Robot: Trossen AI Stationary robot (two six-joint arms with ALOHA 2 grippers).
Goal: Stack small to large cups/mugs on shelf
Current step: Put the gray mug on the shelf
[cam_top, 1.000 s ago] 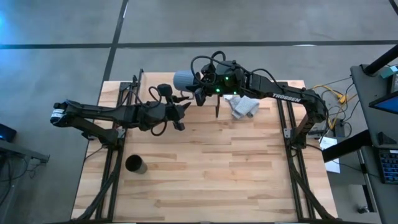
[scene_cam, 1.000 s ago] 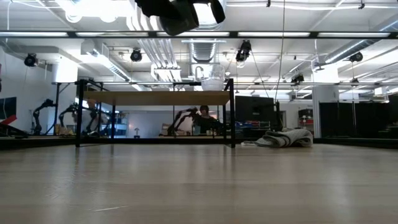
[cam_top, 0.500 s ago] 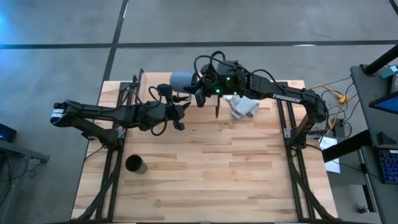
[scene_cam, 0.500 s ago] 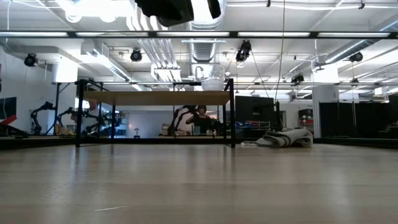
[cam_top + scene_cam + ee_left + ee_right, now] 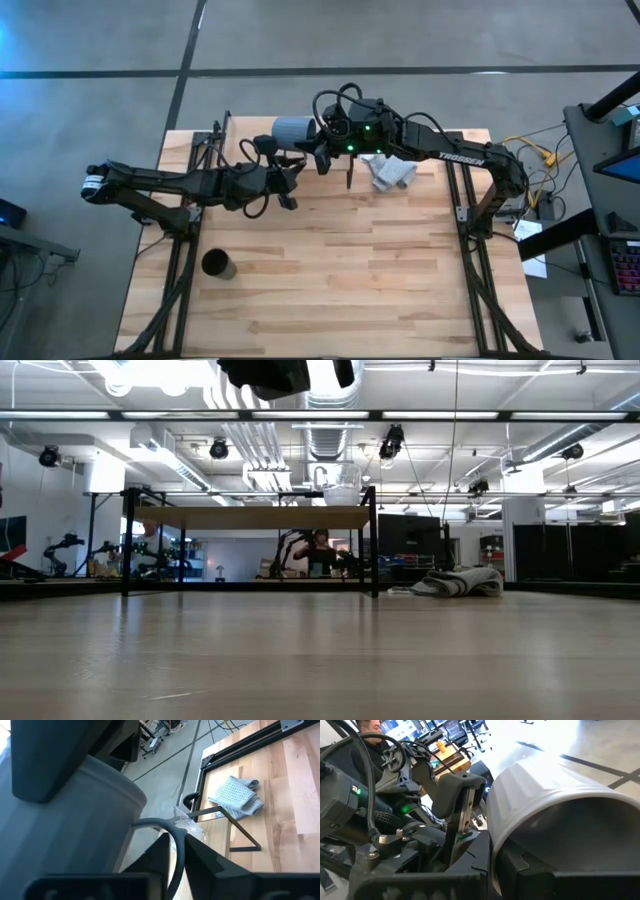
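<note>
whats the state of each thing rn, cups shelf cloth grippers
grey-blue mug: raised, tipped sideways, held
right gripper: shut on mug
left gripper: close by mug
clear glass cup: upright on shelf
black cup: upright on table, untouched
shelf: standing
cloth: crumpled on table

The grey-blue mug (image 5: 295,129) is held up off the worktop (image 5: 330,290) in the right tool (image 5: 318,140), tipped on its side above the far end — its ribbed wall fills the right wrist view. The small clear glass cup (image 5: 341,481) stands upright on the shelf (image 5: 250,517), near its right frame. The black cylindrical cup (image 5: 217,265) stands alone by the worktop's near left edge — well apart from the others.
</note>
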